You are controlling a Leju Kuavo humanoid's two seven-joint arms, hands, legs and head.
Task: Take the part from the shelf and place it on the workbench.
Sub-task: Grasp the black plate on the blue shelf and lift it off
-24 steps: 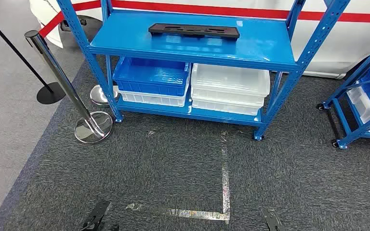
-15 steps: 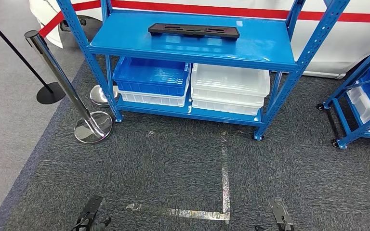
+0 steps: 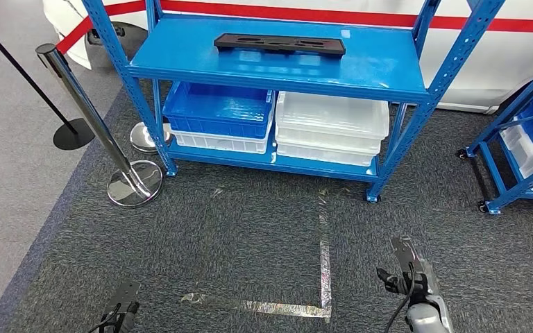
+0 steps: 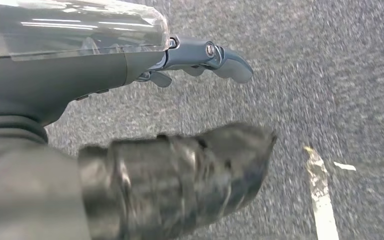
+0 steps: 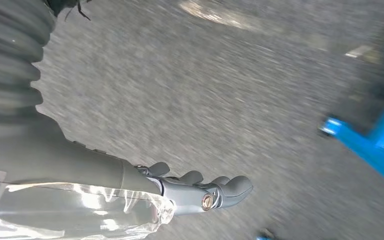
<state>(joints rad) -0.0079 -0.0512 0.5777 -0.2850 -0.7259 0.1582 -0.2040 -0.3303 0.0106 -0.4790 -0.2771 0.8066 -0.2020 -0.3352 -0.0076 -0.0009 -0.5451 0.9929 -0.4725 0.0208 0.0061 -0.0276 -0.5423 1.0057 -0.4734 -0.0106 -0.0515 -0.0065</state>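
Nearest the robot, low in the head view, the left hand hangs over the dark, coarse-weave grey carpet, and the right hand is raised a little higher on the other side. In the left wrist view the left hand shows smooth grey-blue fingers extended with nothing between them and the blurred dark thumb — spread and empty. In the right wrist view the right hand has its fingers slightly bent and apart over bare carpet, likewise holding nothing.

Between the hands, shiny, crinkled strips of silver tape form an L-shaped corner on the carpet. Further off to the left stands a polished chrome stanchion post on a round mirrored base, with a black post on a flat black disc base beyond it on paler grey flooring.

Ahead stands the blue painted steel shelf unit with perforated uprights. Its lower level holds a ribbed blue plastic crate stacked on a white one, just beside stacked translucent white plastic bins. On the glossy upper deck lies the long flat black part with cut-out slots — flat, near the deck's back edge, well apart from both hands. A second blue rack on castors stands at the right, and a white car with a red belt running in front of it stands behind.
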